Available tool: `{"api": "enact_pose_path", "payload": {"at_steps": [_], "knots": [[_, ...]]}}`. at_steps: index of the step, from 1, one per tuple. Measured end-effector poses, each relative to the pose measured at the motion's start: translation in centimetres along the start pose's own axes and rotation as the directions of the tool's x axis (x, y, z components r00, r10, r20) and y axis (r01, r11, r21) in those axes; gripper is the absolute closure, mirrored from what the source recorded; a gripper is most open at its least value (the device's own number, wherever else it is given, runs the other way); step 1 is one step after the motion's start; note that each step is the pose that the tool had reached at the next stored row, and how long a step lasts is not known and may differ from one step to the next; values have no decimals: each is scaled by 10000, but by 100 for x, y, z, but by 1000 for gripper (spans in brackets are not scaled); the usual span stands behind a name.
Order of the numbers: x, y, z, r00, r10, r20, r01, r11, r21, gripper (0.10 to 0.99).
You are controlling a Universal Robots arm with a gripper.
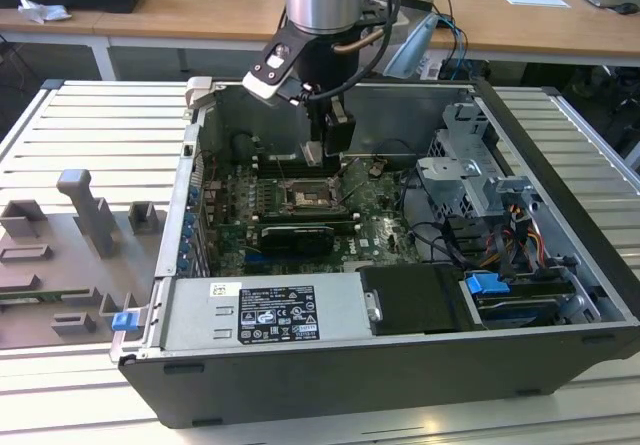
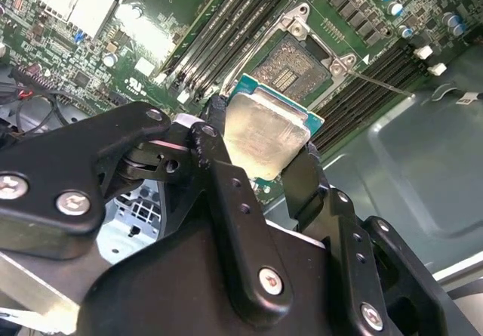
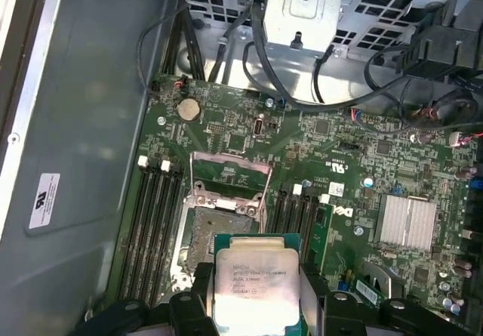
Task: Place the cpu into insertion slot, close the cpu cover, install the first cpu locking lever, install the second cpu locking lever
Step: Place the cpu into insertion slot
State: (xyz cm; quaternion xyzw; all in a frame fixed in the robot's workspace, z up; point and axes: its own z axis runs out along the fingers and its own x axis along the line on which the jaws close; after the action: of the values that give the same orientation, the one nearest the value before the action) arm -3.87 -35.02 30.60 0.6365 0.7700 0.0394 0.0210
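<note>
Slatted metal bench [image 1: 90, 115] with an open PC case [image 1: 560, 155] lying on it, and desks [image 1: 180, 10] across the top of the exterior view

Progress-wise, step one isn't finished yet. The pincer [image 2: 264, 136] is clamped on the cpu [image 3: 255, 291] by two opposite edges. It hangs inside the case, upper middle of the exterior view, over the green motherboard [image 3: 355, 162]. From both wrist views I'd say the chip sits just beside and above the insertion slot [image 3: 215, 234], not touching it, so nothing is seated.

The slot is bare, with a dark centre and a silver-grey frame around it, and rows of memory slots [image 3: 155, 223] either side. The cpu cover [image 3: 226, 157] is flipped up and open at the far edge of the socket. In the second wrist view a thin metal lever [image 2: 377, 84] sticks out sideways, so to me it looks unlatched. I can't pick out the other lever for sure. Seating the chip, closing the cover and setting both levers all look left to do.

The chip itself is a small flat square with a pale silver-beige lid and some print on it. A teal-green border peeks out round the lid, and it's held roughly level as far as I can tell
</note>
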Motion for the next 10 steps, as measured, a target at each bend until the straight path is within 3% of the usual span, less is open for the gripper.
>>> {"api": "enact_pose_path", "payload": {"at_steps": [10], "knots": [[-1, -4, 53, 10000, 0, -3, 0, 10000, 0, 545]]}}
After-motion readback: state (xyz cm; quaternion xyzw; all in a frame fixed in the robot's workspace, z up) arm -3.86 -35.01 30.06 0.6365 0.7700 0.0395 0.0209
